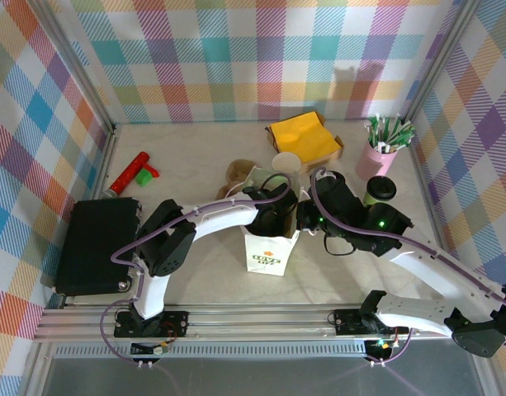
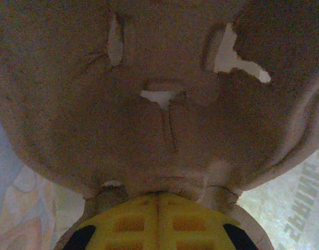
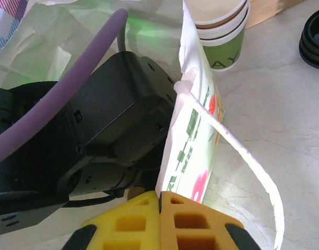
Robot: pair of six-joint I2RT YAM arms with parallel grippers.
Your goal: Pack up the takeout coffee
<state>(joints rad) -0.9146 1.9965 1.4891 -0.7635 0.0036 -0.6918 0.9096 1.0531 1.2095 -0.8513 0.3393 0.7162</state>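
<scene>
Both jaw pairs are pressed together; the paper bag (image 3: 193, 130), pinched at its rim by the right gripper (image 3: 159, 195), should be held wide around the left gripper (image 2: 159, 197).

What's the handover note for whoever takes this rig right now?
Left gripper: shut, down inside the white paper bag, with a brown pulp carrier pressed against its fingers. Whether it grips the carrier is unclear.
Right gripper: shut on the bag's rim.
Takeout coffee: lidded, standing outside the bag to its right, by the pink cup.
Done: bag stands open.
Left: get the coffee into the bag.
</scene>
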